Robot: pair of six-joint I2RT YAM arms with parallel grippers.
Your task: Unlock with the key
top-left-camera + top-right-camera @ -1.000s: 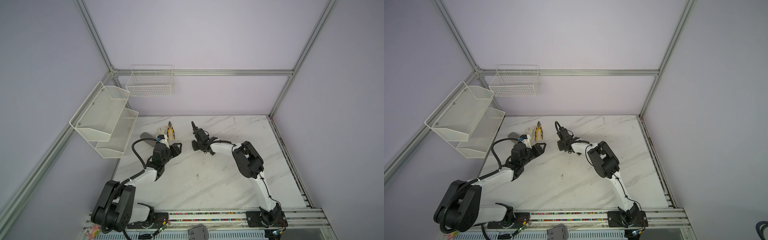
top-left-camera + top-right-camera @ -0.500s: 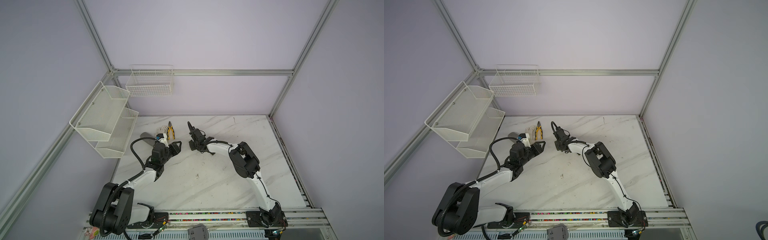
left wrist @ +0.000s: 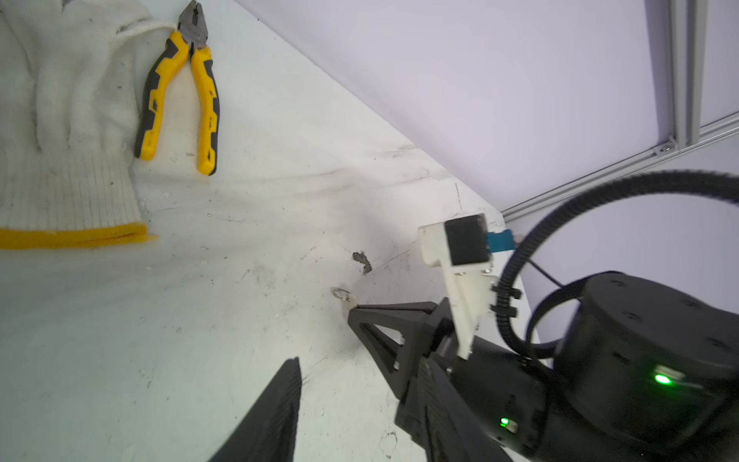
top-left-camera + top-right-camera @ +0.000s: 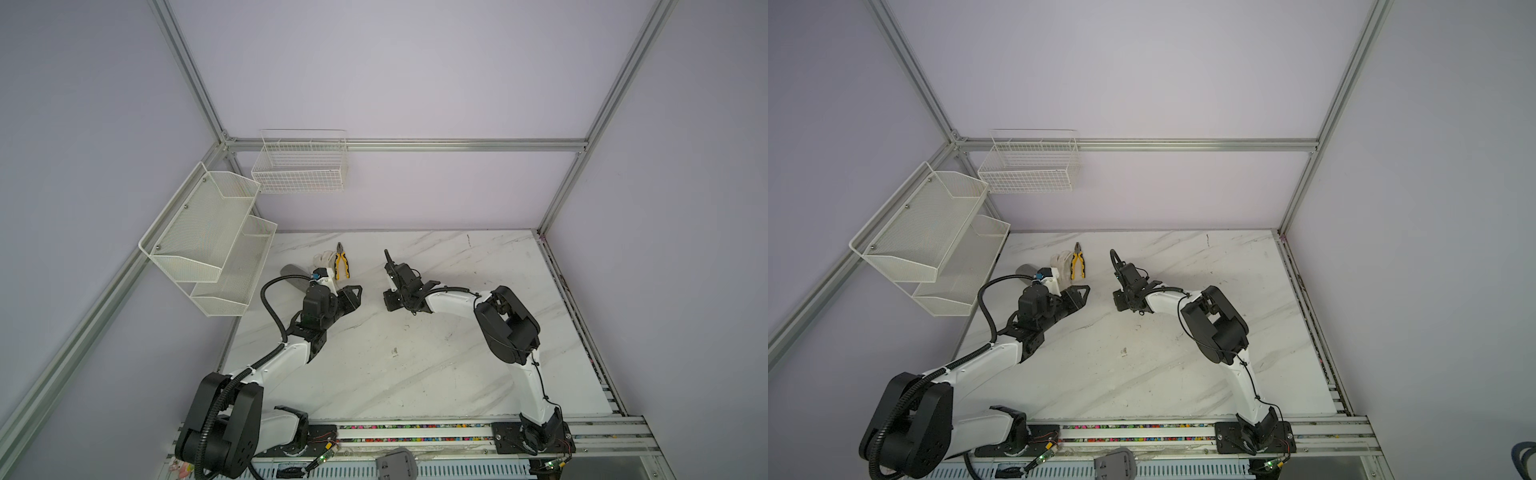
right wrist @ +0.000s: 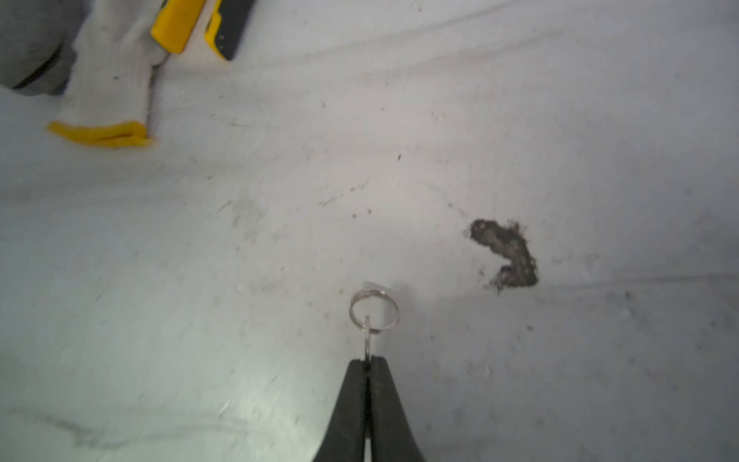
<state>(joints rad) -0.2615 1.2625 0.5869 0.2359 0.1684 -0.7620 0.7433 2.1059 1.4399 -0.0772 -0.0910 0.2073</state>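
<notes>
The key (image 5: 367,347) is a tiny silvery piece seen edge-on, with a small metal ring (image 5: 374,312) through its head. My right gripper (image 5: 367,362) is shut on it, the black fingertips pinching its blade low over the marble table (image 5: 200,280). The left wrist view shows the key (image 3: 350,305) poking out of the right gripper's finger (image 3: 392,324). My left gripper (image 3: 360,408) stands open beside it with nothing between its fingers. In both top views the two grippers face each other at mid-table, left gripper (image 4: 356,291) (image 4: 1084,291) and right gripper (image 4: 388,300) (image 4: 1119,301).
A dark scuffed patch (image 5: 506,252) marks the table just beyond the key. Yellow-handled pliers (image 4: 341,266) and a white work glove (image 3: 68,120) lie toward the back, with a grey object (image 4: 293,276) beside them. White mesh shelves (image 4: 208,232) and a wire basket (image 4: 299,166) hang on the walls.
My right gripper's jaws have closed onto the key, and that arm has shifted slightly. The left arm has hardly moved.
</notes>
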